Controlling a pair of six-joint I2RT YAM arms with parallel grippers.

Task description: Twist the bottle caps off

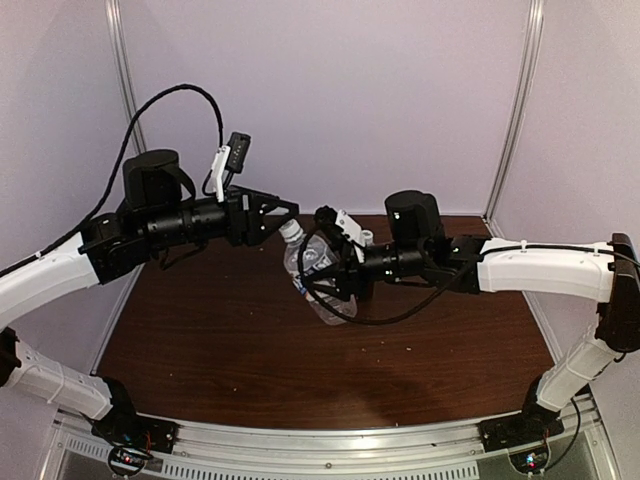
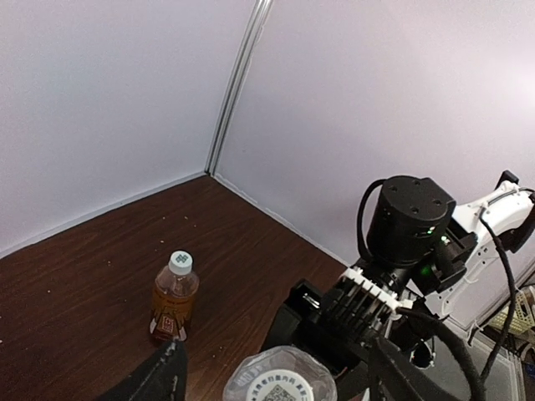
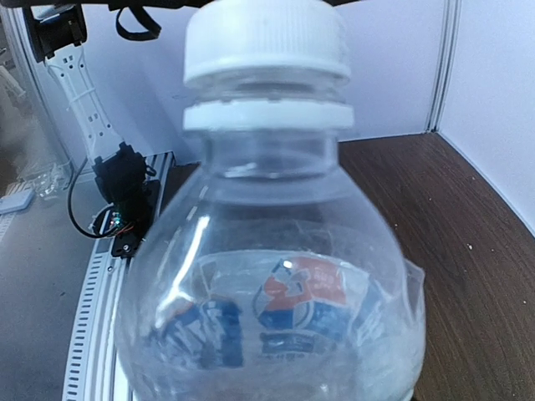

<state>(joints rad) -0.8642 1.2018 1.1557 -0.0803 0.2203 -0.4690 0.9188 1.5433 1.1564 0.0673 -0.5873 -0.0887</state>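
Observation:
My right gripper (image 1: pixel 337 272) is shut on the body of a clear bottle (image 1: pixel 312 256) with a white-blue label (image 3: pixel 305 305), holding it tilted above the table. Its white cap (image 1: pixel 290 230) points toward my left gripper (image 1: pixel 278 216). In the left wrist view that cap (image 2: pixel 281 387) sits between the two dark fingers (image 2: pixel 160 378), which stand apart from it on both sides, so the left gripper (image 2: pixel 276 359) is open. The bottle fills the right wrist view, cap (image 3: pixel 266 43) on top, hiding the right fingers. An amber bottle (image 2: pixel 173 299) with a white cap (image 2: pixel 180 262) stands upright on the table.
The brown table (image 1: pixel 230 340) is boxed by pale walls with a corner post (image 2: pixel 234 92) behind the amber bottle. The right arm's wrist motor (image 2: pixel 411 219) and its cables hang close in front of the left gripper. A metal rail (image 1: pixel 330 445) runs along the near edge.

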